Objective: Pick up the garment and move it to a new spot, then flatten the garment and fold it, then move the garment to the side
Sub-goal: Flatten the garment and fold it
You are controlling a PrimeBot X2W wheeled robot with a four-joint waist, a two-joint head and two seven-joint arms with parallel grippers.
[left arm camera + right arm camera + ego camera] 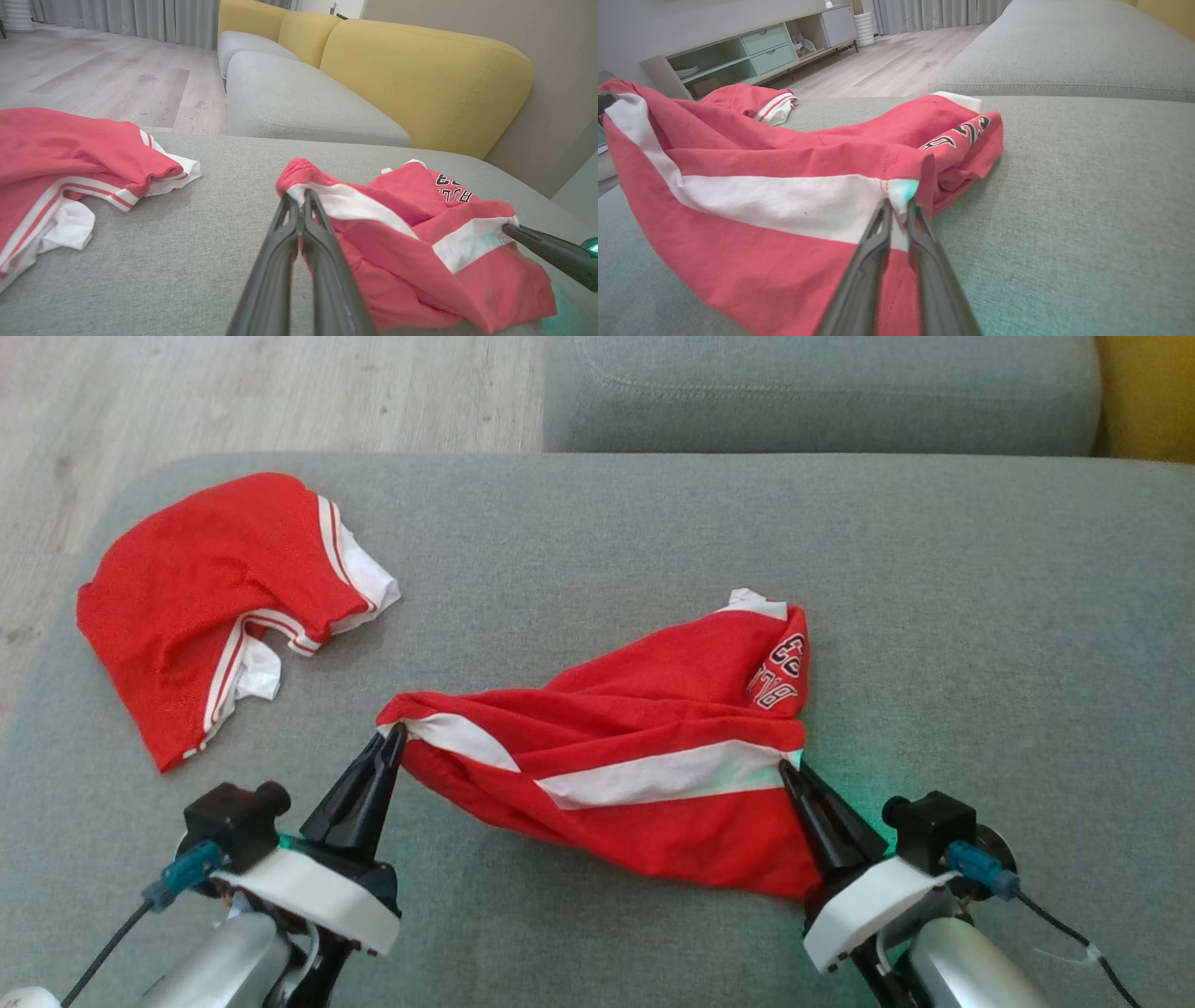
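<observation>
A red garment with a white band and black lettering hangs stretched between my two grippers just above the grey cushion; its far end with the lettering rests on the cushion. My left gripper is shut on the garment's left corner. My right gripper is shut on the white band at the right end. In the left wrist view my right gripper's fingers pinch the band from the right.
A second red garment with white and red striped trim lies crumpled at the cushion's far left. Another grey cushion lies beyond, with yellow sofa backs. Wooden floor is off the left edge.
</observation>
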